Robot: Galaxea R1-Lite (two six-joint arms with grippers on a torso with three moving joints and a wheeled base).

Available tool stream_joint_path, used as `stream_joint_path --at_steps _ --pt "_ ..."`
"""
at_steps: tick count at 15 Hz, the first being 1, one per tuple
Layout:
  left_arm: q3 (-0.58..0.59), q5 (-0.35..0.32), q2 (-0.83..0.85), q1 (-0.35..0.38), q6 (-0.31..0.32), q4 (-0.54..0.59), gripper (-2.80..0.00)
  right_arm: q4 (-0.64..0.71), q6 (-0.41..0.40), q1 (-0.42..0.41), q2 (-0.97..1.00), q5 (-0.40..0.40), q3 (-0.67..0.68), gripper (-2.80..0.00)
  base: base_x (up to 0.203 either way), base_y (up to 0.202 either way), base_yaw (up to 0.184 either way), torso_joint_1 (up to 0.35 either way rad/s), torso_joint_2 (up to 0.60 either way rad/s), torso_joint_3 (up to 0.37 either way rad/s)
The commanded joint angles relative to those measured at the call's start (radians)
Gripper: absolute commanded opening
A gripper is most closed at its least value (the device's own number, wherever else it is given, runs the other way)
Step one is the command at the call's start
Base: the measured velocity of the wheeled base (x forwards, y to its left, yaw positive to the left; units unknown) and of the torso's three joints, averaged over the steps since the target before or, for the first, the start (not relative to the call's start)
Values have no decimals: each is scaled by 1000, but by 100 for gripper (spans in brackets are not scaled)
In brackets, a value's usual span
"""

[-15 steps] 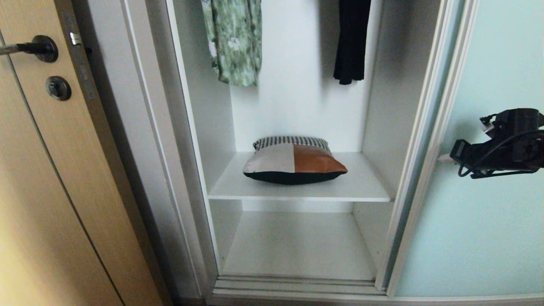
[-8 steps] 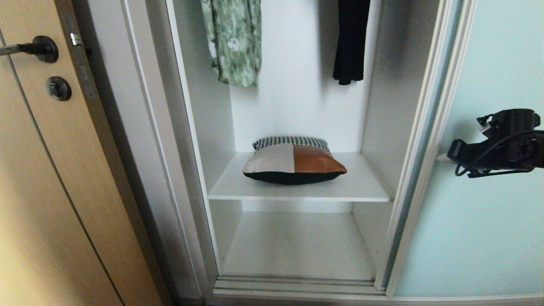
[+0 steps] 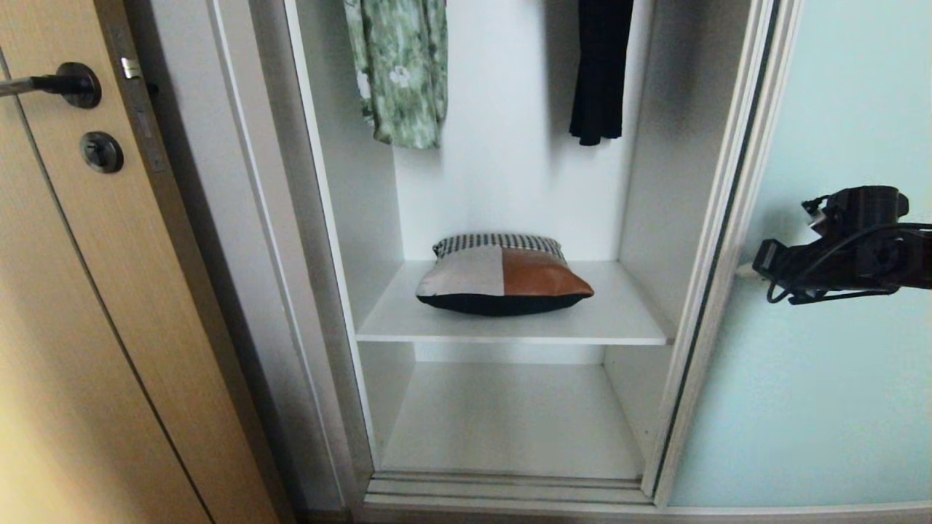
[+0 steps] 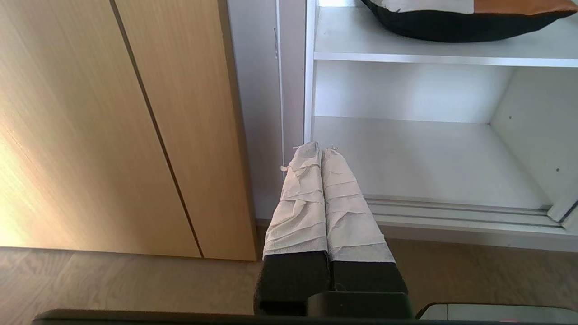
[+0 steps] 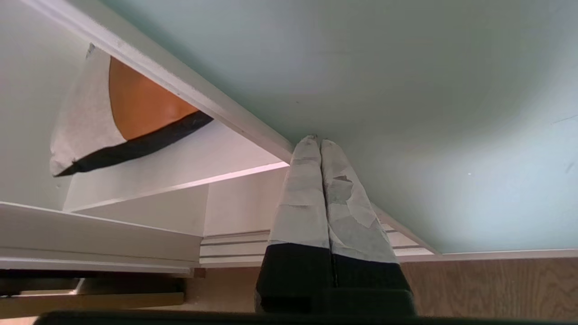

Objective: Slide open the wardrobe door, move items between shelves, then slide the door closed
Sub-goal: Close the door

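The sliding wardrobe door (image 3: 837, 400) is a frosted pale blue-green panel standing at the right, leaving the compartment uncovered. The item (image 3: 502, 275), a soft black, rust-orange and white bundle, lies on the upper shelf (image 3: 619, 320). The lower shelf (image 3: 510, 422) is bare. My right gripper (image 3: 744, 271) is shut and empty. Its taped fingertips (image 5: 309, 144) press on the glass (image 5: 406, 67) close to the door's left frame. My left gripper (image 4: 319, 148) is shut and empty, parked low before the wardrobe's left post.
A tan wooden door (image 3: 73, 327) with a handle stands at the left. A green floral garment (image 3: 400, 73) and a slim black garment (image 3: 601, 73) hang above the upper shelf. The floor track (image 3: 510, 491) runs along the wardrobe's bottom.
My right gripper has moved a little to the left across the head view, and the door's left frame has slid slightly left with it. The bundle and my left arm have not moved.
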Motion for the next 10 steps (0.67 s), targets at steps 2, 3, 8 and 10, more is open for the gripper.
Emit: stream_joint_path --at_steps 2,3,8,10 --pt "0 0 2 0 0 1 -280 3 3 74 -18 -54 11 -280 0 0 0 0 0 0" --pt "-1 0 2 0 0 1 -280 3 3 97 -24 -57 11 -280 0 0 0 0 0 0" --pt "-1 0 2 0 0 1 -280 3 9 229 -92 -102 63 -280 0 0 0 0 0 0" --pt "1 0 2 0 0 1 -280 3 9 284 -140 -104 119 -280 0 0 0 0 0 0"
